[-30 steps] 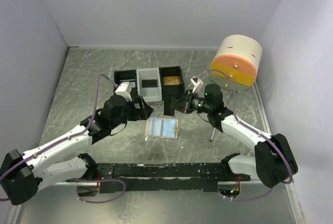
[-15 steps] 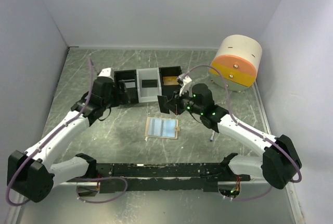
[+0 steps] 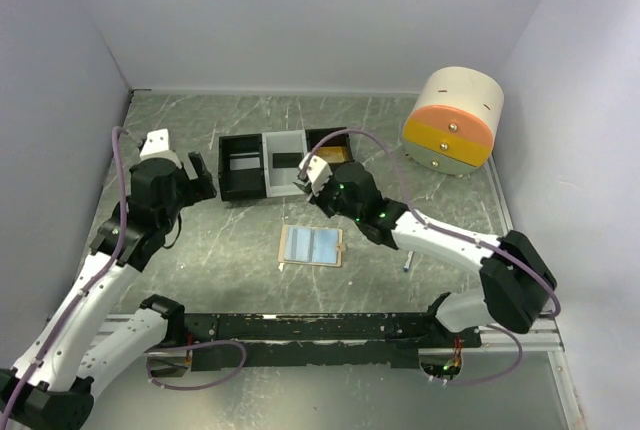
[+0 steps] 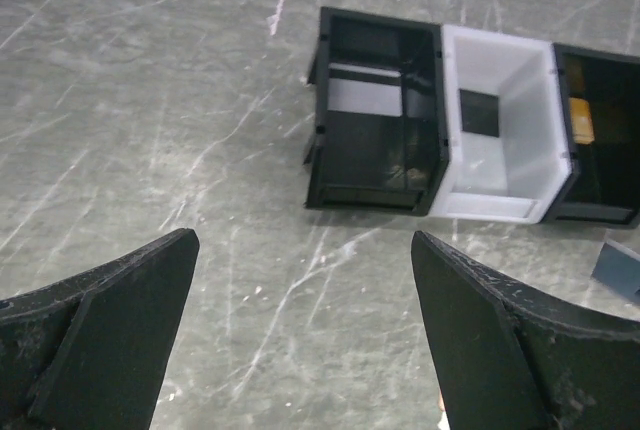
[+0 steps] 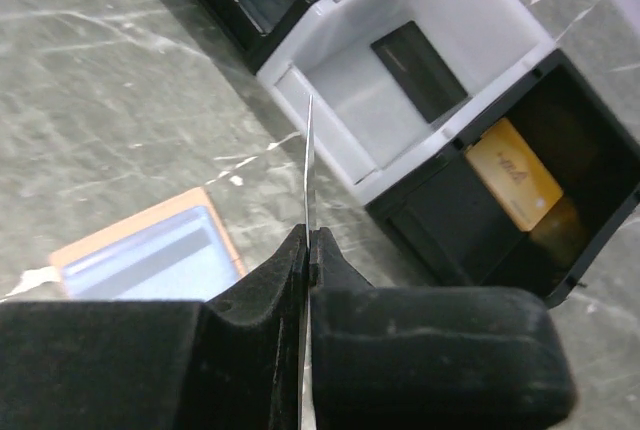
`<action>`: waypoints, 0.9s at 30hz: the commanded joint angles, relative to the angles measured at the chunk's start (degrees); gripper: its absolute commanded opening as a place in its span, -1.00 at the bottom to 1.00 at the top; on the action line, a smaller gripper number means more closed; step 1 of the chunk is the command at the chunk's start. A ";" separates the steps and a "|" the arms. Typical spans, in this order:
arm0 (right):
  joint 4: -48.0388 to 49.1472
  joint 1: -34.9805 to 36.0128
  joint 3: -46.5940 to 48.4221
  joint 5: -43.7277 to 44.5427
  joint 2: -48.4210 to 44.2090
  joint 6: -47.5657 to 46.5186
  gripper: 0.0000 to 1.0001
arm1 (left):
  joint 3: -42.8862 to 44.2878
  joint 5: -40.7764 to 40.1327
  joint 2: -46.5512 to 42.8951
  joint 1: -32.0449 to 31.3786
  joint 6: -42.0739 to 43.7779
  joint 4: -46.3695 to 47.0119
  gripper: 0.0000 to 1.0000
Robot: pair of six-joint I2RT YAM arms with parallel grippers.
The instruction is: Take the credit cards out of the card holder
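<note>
The card holder [image 3: 312,246] lies open flat on the table, pale blue inside with a tan rim; its corner also shows in the right wrist view [image 5: 150,250]. My right gripper [image 3: 304,182] [image 5: 310,240] is shut on a thin credit card [image 5: 308,150], seen edge-on, hovering just in front of the white middle compartment of the tray [image 5: 330,100]. My left gripper [image 3: 203,176] [image 4: 302,240] is open and holds nothing, over bare table left of the tray [image 4: 320,130].
The three-compartment tray [image 3: 262,188] holds a black card [image 4: 480,110] in the white bin, an orange card [image 5: 515,175] in the right black bin and a pale card [image 4: 365,90] in the left one. A round cream-and-orange container [image 3: 455,120] stands at back right. A small pen-like object [image 3: 407,262] lies right of the holder.
My left arm has swung back and left, away from the card holder. My right gripper has carried the card left, from beside the right bin to the front of the white bin.
</note>
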 commanded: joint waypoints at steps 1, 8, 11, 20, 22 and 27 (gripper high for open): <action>3.62 0.37 5.91 3.68 5.29 -12.02 -1.00 | -4.61 -4.78 -1.78 0.31 1.55 -1.53 1.00; -0.12 0.43 18.18 3.11 15.99 -14.96 -1.00 | -4.66 -4.38 -1.07 0.49 2.38 -1.31 0.99; -1.75 0.41 22.21 4.59 20.16 -16.18 -1.00 | -4.13 -7.63 -0.55 0.60 2.13 -3.03 1.00; -7.73 0.63 31.79 10.19 29.47 -19.08 -1.00 | -4.70 -6.49 -2.16 0.60 0.87 -3.99 0.99; -8.42 0.62 33.06 11.62 31.51 -21.44 -1.00 | -5.03 -5.81 -2.58 0.60 1.53 -3.18 0.98; -9.21 0.60 36.00 14.31 36.35 -25.86 -1.00 | -4.35 -5.34 -2.27 0.60 1.26 -4.03 0.99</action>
